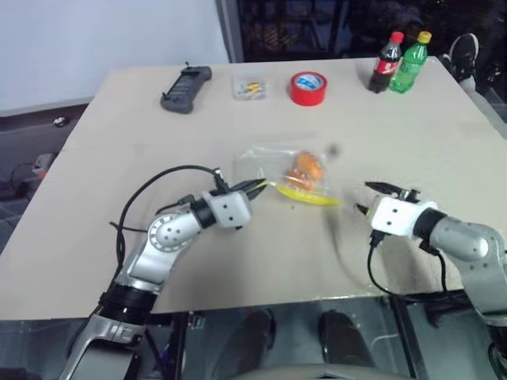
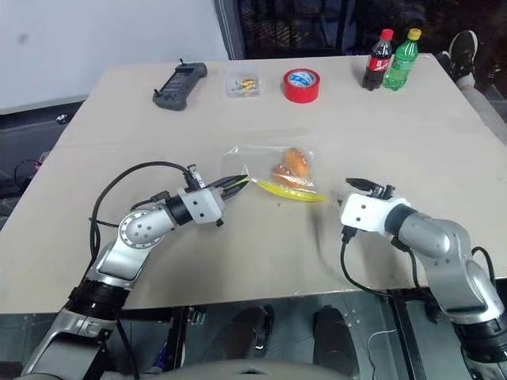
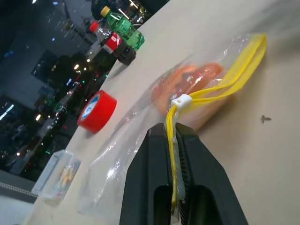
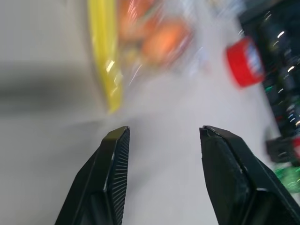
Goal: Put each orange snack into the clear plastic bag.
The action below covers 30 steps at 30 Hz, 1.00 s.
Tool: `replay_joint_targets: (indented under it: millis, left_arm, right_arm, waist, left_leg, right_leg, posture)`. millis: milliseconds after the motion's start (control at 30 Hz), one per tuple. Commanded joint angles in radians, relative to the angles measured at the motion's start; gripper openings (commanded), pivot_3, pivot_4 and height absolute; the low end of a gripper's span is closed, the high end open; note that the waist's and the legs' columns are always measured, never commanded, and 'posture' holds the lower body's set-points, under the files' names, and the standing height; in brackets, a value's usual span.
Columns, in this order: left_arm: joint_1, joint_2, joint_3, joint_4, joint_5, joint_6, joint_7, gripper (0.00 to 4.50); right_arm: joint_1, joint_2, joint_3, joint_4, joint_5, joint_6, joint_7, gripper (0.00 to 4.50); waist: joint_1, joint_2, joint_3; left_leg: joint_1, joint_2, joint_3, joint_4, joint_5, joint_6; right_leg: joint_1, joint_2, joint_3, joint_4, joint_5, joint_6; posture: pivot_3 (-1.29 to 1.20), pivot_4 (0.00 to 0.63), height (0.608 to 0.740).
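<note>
Beige table [image 1: 444, 142], white wall [image 1: 103, 32]

Left arm reaches in low over the table, left gripper [image 3: 174, 140] level, jaws pinched tight on the yellow strip of the clear plastic bag [image 1: 273, 162]. Right arm bent, right gripper [image 4: 164, 133] empty, fingers spread apart, pointing inward

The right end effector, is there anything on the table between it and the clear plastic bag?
Nothing visible. Bare table lies between the open right end effector and the clear plastic bag, which holds the orange snacks. The left end effector pinches the bag's yellow strip.
</note>
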Motion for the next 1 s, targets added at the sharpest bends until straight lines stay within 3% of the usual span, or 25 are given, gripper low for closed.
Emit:
replay_joint_targets:
  millis: [33, 200, 533, 667, 700, 1000]
  left_arm:
    - [-0.014, -0.011, 0.012, -0.054, -0.026, 0.026, -0.009, 0.00]
    - [-0.023, -0.030, 0.013, -0.075, -0.061, 0.079, -0.037, 0.00]
    - [0.002, -0.032, 0.019, -0.122, -0.058, 0.106, -0.041, 0.00]
    - [0.005, -0.033, 0.020, -0.127, -0.055, 0.109, -0.037, 0.00]
    - [0.006, -0.032, 0.021, -0.126, -0.055, 0.108, -0.037, 0.00]
    - [0.013, -0.024, 0.030, -0.113, -0.054, 0.085, -0.037, 0.00]
  right_arm:
    - [-0.121, 0.086, 0.102, -0.070, 0.003, 0.011, -0.009, 2.50]
    - [-0.309, 0.264, 0.324, 0.111, -0.032, -0.022, 0.005, 2.50]
    - [-0.406, 0.343, 0.365, 0.281, -0.013, -0.050, 0.011, 2.50]
    - [-0.407, 0.344, 0.359, 0.301, -0.015, -0.058, 0.008, 1.30]
    - [-0.406, 0.340, 0.355, 0.300, -0.014, -0.059, 0.008, 0.81]
    - [-0.379, 0.298, 0.315, 0.256, -0.004, -0.021, 0.014, 0.81]
  waist:
    - [-0.006, 0.000, 0.000]
    - [0.000, -0.002, 0.001]
    - [-0.001, -0.002, 0.001]
    - [-0.001, -0.002, 0.001]
    - [-0.001, -0.002, 0.001]
    - [-0.001, -0.001, 0.001]
  left_leg:
    - [0.000, 0.000, 0.000, 0.000, 0.000, 0.000]
    - [0.003, 0.000, -0.002, -0.001, 0.000, 0.000]
    - [0.007, 0.000, -0.003, -0.004, 0.000, 0.000]
    - [0.008, 0.000, -0.003, -0.004, -0.001, 0.000]
    - [0.008, 0.000, -0.003, -0.004, -0.001, 0.000]
    - [0.009, 0.001, -0.003, -0.006, -0.001, 0.000]
  right_leg:
    - [0.000, 0.000, 0.000, 0.000, 0.000, 0.000]
    - [0.004, 0.000, -0.003, -0.002, 0.000, 0.000]
    - [0.007, 0.000, -0.003, -0.004, 0.000, -0.001]
    - [0.007, 0.000, -0.003, -0.004, 0.000, -0.001]
    - [0.007, 0.000, -0.003, -0.004, 0.000, -0.001]
    - [0.007, 0.002, -0.003, -0.004, 0.000, -0.001]
  posture:
    - [0.00, 0.150, 0.740]
    - [0.00, 0.150, 0.740]
    - [0.00, 0.150, 0.740]
    - [0.00, 0.150, 0.740]
    - [0.00, 0.150, 0.740]
    - [0.00, 0.150, 0.740]
